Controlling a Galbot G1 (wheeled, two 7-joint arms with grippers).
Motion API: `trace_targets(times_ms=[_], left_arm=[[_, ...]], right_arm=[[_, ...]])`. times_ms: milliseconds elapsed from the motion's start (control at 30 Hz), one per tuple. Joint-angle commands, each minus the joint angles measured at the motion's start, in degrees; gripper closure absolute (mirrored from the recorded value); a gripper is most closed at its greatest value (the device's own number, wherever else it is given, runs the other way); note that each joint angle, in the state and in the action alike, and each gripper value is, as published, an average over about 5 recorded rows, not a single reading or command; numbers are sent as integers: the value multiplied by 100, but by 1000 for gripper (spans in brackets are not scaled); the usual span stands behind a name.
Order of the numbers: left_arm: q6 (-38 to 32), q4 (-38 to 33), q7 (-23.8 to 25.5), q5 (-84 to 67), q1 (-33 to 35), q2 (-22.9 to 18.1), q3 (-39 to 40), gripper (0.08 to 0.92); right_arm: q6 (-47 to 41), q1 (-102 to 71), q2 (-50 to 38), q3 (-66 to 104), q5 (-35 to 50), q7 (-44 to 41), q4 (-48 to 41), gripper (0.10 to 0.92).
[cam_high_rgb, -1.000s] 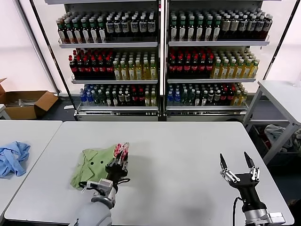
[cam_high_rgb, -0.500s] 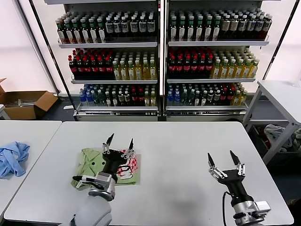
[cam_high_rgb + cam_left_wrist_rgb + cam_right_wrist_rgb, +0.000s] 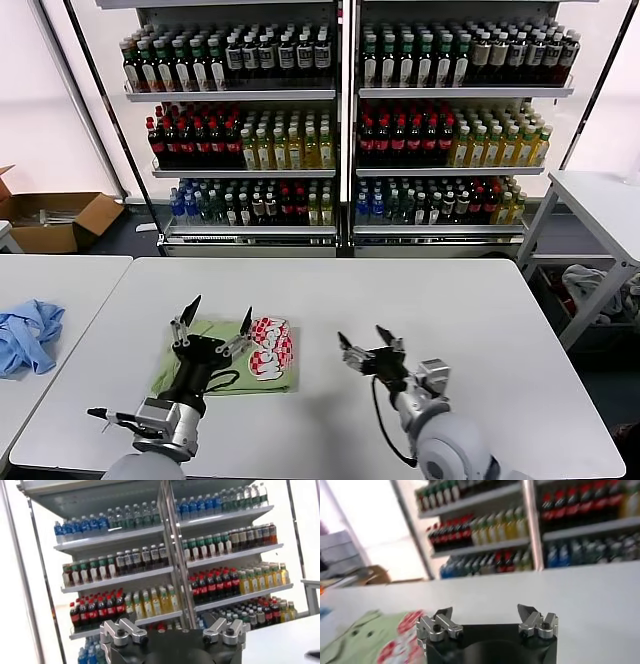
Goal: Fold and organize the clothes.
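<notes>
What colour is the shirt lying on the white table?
Light green T-shirt with a red, pink and white print; clearest in the head view.

left end effector [image 3: 213, 322] hides T-shirt [image 3: 262, 372] middle | blue garment [image 3: 25, 335] cut by edge

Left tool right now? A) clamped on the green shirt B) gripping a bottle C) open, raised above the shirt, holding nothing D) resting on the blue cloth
C: in the head view the left tool stands spread open above the folded green shirt, nothing between its fingers.

Light green T-shirt [image 3: 215, 358], folded flat, red-and-white print at its 3 o'clock edge, on the table [image 3: 420, 300].
</notes>
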Motion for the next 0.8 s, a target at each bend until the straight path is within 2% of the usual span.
trace_targets(times_ms=[33, 567, 667, 800], left_arm=[[-108, -291, 282, 62, 646, -127, -510, 177], [-114, -196, 280, 117, 640, -164, -497, 177], [-102, -208, 273, 127, 665, -152, -528, 177], [-100, -185, 258, 132, 661, -167, -509, 177]], right_arm=[[-997, 1391, 738, -1472, 601, 94, -1148, 203], [-811, 1558, 1697, -1249, -159, -463, -2634, 207], [-783, 1577, 1758, -1261, -195, -488, -2774, 247], [-692, 1594, 1792, -1278, -240, -541, -2857, 353]])
